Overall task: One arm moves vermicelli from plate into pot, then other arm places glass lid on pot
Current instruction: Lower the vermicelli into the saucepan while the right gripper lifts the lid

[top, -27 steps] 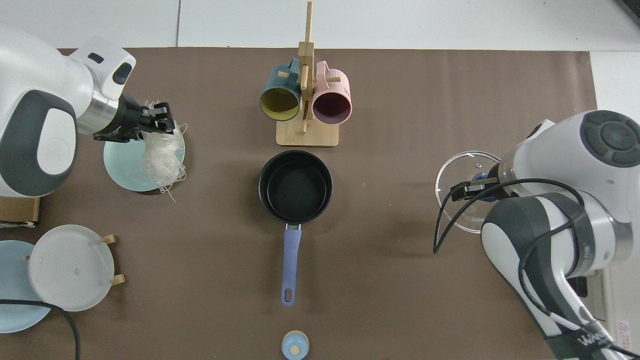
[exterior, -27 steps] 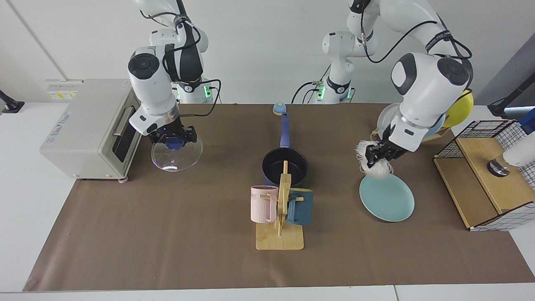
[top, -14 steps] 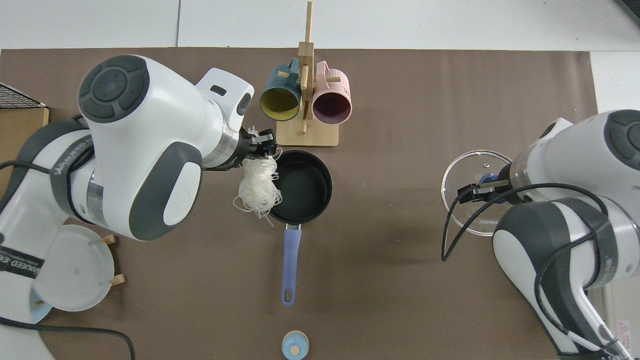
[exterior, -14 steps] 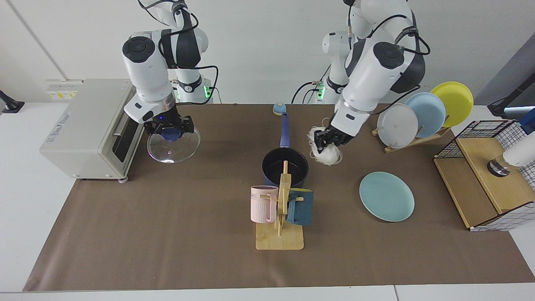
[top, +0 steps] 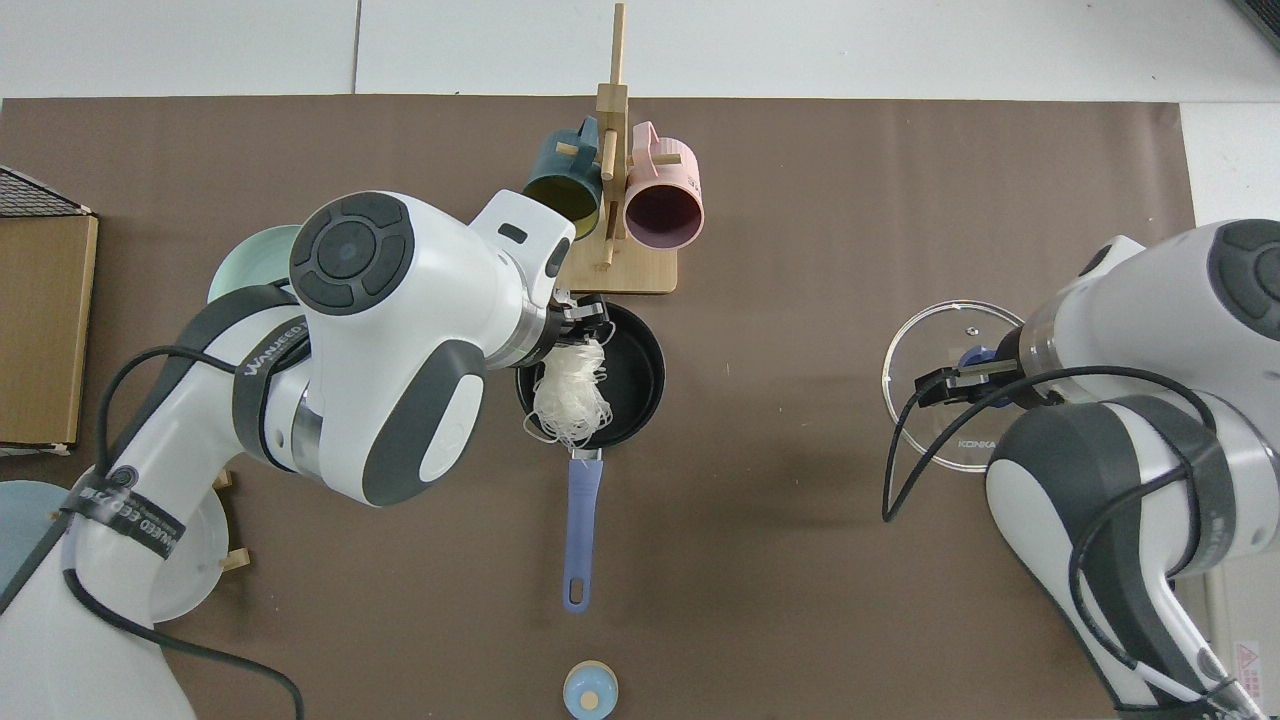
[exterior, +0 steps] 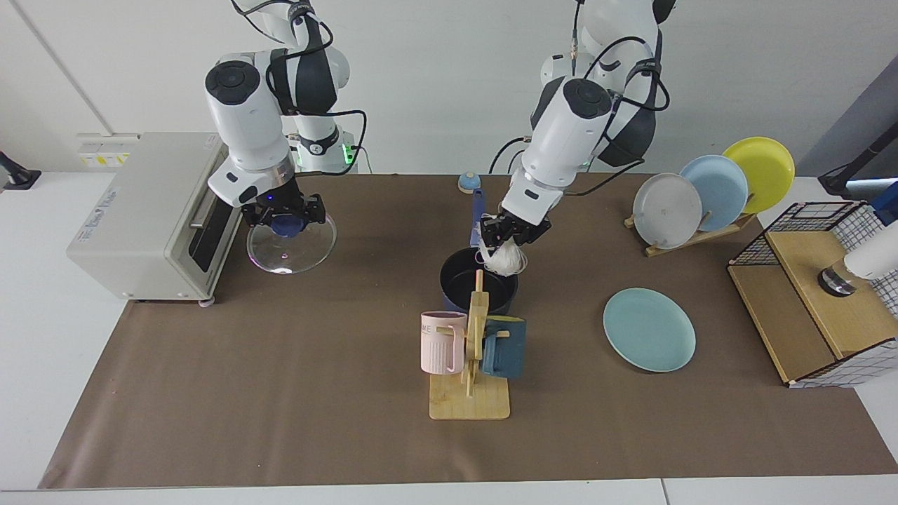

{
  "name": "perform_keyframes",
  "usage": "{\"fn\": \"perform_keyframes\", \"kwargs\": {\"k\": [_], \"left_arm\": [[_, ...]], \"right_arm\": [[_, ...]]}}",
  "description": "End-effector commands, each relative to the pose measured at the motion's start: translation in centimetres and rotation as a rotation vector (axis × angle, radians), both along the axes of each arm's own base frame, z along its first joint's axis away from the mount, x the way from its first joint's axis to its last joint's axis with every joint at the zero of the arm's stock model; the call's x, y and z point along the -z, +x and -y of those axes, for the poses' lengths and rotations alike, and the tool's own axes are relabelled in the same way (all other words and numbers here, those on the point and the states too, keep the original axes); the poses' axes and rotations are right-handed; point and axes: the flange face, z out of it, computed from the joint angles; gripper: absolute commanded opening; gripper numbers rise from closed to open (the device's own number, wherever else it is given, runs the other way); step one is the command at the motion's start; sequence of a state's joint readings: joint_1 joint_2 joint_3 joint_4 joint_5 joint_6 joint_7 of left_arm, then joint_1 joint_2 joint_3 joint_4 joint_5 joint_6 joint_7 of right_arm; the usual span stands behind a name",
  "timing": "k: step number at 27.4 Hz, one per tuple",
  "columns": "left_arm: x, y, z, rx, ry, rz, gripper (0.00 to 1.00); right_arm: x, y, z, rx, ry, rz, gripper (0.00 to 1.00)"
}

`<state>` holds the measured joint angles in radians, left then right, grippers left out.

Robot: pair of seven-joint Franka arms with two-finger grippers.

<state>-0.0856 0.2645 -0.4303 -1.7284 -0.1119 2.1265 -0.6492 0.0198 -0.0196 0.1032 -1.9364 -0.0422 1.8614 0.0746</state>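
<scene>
My left gripper (exterior: 511, 232) (top: 585, 318) is shut on the vermicelli (exterior: 504, 260) (top: 570, 395), a white bundle hanging over the pot (exterior: 459, 284) (top: 630, 375). The pot stands mid-table, black inside, its blue handle (exterior: 478, 218) (top: 581, 535) pointing toward the arm bases. The teal plate (exterior: 649, 330) (top: 245, 272) lies bare; in the top view the left arm covers most of it. My right gripper (exterior: 285, 219) (top: 962, 375) is shut on the blue knob of the glass lid (exterior: 291, 245) (top: 925, 380), which hangs level well above the mat beside the toaster oven.
A wooden mug stand (exterior: 470, 400) (top: 612, 270) with a pink mug (exterior: 442, 341) and a dark teal mug (exterior: 505, 347) stands right in front of the pot. A toaster oven (exterior: 151, 214), a plate rack (exterior: 708, 196), a wire-and-wood box (exterior: 817, 294) and a small blue knob (exterior: 468, 182) (top: 590, 690) ring the mat.
The left arm has swung from the teal plate to above the pot, carrying the vermicelli. The right gripper rose a little with the lid, then held still.
</scene>
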Motion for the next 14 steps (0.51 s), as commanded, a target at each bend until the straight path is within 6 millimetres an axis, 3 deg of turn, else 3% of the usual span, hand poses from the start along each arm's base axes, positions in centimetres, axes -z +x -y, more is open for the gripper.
{"fn": "perform_keyframes", "kwargs": {"k": [1, 5, 9, 14], "left_arm": [[2.5, 0.4, 0.8, -0.004, -0.02, 0.009, 0.0], [4.5, 0.4, 1.7, 0.007, 0.006, 0.006, 0.0], [5.9, 0.4, 1.7, 0.011, 0.02, 0.006, 0.0], [9.0, 0.2, 1.7, 0.018, 0.032, 0.014, 0.0]], "right_arm": [[-0.6, 0.2, 0.4, -0.021, 0.013, -0.001, 0.06], [-0.5, 0.2, 0.4, -0.019, 0.013, -0.001, 0.05], [-0.4, 0.1, 0.3, -0.021, 0.013, 0.0, 0.05], [0.0, 0.1, 0.3, -0.019, 0.014, -0.003, 0.05]]}}
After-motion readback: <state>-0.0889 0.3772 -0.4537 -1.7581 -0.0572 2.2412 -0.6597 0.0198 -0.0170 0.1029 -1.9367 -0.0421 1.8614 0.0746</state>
